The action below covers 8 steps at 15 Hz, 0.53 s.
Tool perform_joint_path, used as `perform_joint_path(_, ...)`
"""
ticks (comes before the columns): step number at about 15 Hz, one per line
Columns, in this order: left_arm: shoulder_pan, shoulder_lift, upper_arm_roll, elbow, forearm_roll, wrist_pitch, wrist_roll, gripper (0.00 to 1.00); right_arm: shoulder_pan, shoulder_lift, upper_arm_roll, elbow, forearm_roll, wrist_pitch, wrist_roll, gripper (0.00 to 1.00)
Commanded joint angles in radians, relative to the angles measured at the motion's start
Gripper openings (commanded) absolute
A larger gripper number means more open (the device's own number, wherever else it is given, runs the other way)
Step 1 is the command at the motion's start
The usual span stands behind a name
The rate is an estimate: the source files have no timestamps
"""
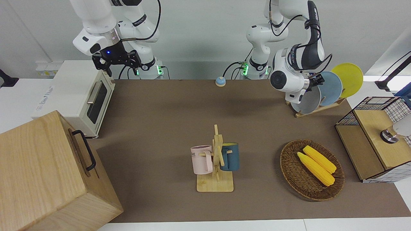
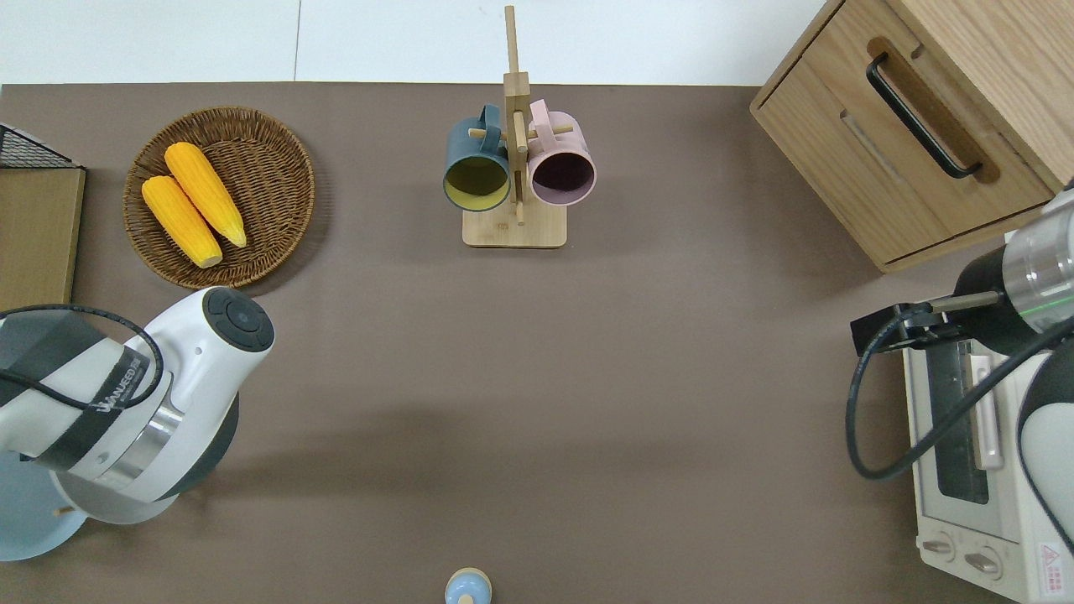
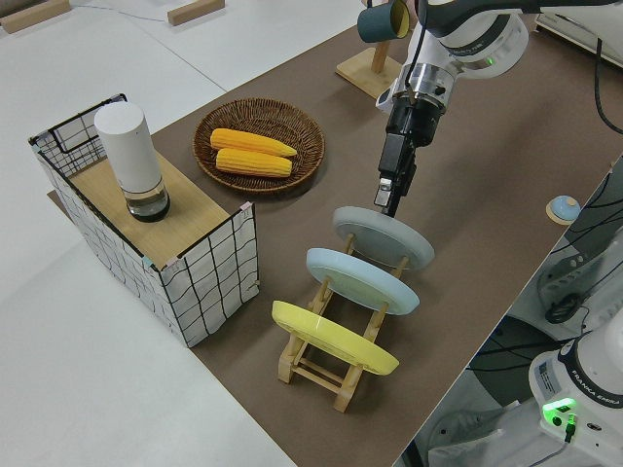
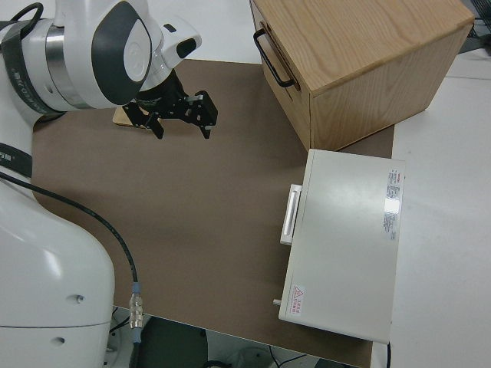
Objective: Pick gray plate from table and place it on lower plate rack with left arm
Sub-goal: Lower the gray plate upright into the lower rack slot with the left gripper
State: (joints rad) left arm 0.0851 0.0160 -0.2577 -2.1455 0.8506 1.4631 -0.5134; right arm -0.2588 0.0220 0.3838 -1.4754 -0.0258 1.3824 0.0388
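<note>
The gray plate [image 3: 384, 240] stands on edge in the lower plate rack [image 3: 336, 365], in the slot at the end toward the middle of the table, leaning against the slanted pegs. Next along the same rack stands a sky-blue plate [image 3: 362, 280], then a yellow plate [image 3: 334, 338] at the end toward my left arm's edge of the table (all three tilt the same way).

My left gripper [image 3: 389, 196] hangs just above the gray plate's upper rim, fingers pointing down at it. Whether they touch or pinch the rim I cannot tell; the fingertips look close together, but the gap does not show clearly. In the front view my left arm [image 1: 290, 78] covers part of the plate.

Farther from me lies a wicker basket [image 1: 290, 173] with two corn cobs [image 1: 316, 164] in it, and beside the rack, at the table's end, a wire-sided crate [image 3: 209, 277] bearing a white cylinder [image 3: 129, 156]. At mid-table a wooden mug tree [image 1: 217, 166] carries a pink mug [image 1: 201, 159] and a dark blue mug [image 1: 230, 156].

My right gripper [image 4: 178, 115] is parked, its fingers spread apart and holding nothing.
</note>
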Motion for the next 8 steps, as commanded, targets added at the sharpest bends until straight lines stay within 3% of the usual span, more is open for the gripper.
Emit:
perform_joint_path(1,0.004,-0.008,0.000,-0.005,-0.005,0.016,-0.008,0.99,-0.023,-0.002,0.021,0.007,-0.006,-0.011,0.012,0.983)
perform_joint_path(4,0.005,-0.010,0.002,0.004,-0.015,0.017,0.013,0.99,-0.023,-0.002,0.020,0.007,-0.006,-0.011,0.012,0.983)
perform_joint_path(8,0.005,-0.013,0.009,0.062,-0.108,0.016,0.078,0.99,-0.023,-0.002,0.021,0.007,-0.005,-0.011,0.012,0.983)
